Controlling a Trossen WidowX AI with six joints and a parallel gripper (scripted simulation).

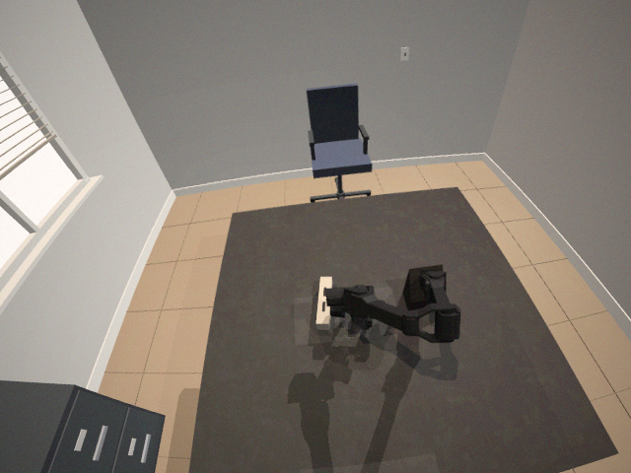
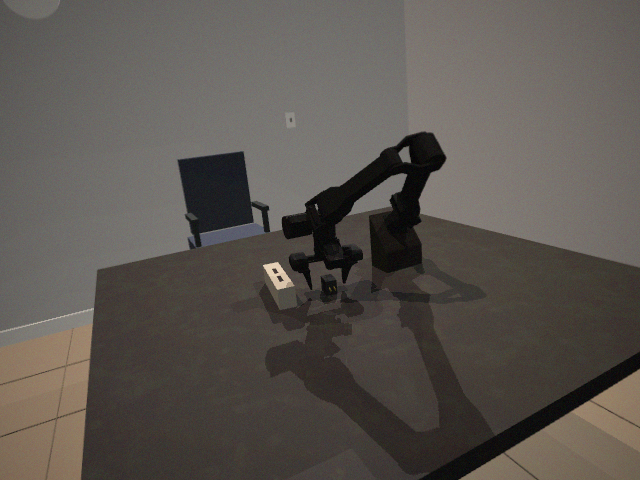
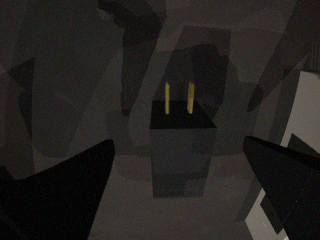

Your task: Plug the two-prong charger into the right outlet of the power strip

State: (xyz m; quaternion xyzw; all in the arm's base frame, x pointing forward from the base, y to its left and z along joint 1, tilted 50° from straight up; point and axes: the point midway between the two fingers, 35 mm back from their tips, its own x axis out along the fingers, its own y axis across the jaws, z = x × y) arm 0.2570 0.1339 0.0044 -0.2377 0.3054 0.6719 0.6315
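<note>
The black charger [image 2: 328, 282] [image 3: 181, 160] stands on the table, its two brass prongs [image 3: 190, 98] pointing sideways toward the exterior camera. In the top view the arm hides it. My gripper [image 2: 327, 285] [image 3: 181, 144] is open and points down, empty, with one fingertip on each side of the charger. There is a gap on both sides in the wrist view. The fingertips are low, close to the charger's height. The cream power strip [image 1: 321, 319] [image 2: 287, 298] [image 3: 308, 105] lies beside the charger, with two dark outlets on its top. In the wrist view one finger partly covers it.
The dark table [image 1: 275, 244] [image 2: 170, 361] carries the strip, the charger and the arm's base [image 2: 395, 250]. The arm reaches over from the base. The strip stands close outside one finger. A blue office chair [image 1: 339, 155] [image 2: 217, 196] is beyond the table.
</note>
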